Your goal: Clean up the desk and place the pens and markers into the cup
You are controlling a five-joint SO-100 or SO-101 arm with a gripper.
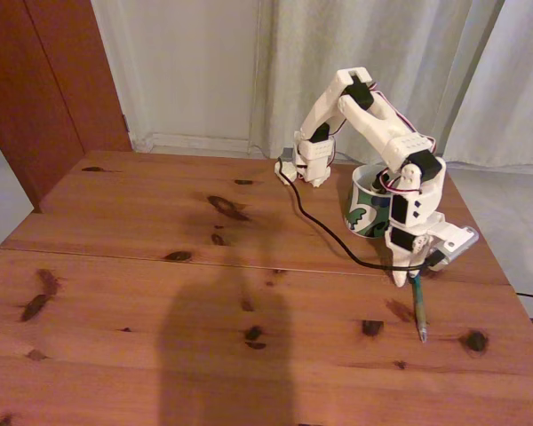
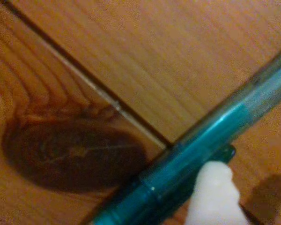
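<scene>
Where the seam crosses the desk (image 1: 160, 293), gripper (image 1: 407, 277) fingertip (image 2: 213, 197) against teal-green pen (image 2: 201, 164).

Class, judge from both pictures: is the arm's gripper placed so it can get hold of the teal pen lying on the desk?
Probably yes. The gripper is already down at the upper end of the teal pen, one fingertip right against its barrel, and bare desk surrounds it.

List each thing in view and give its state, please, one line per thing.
teal pen: lying flat on the desk, one end at the gripper.
cup: upright behind the arm; contents hidden.
gripper: lowered at the pen's end; open or shut unclear.
desk: bare wood with dark knots.
black cable: running from the arm's base to the gripper.
</scene>
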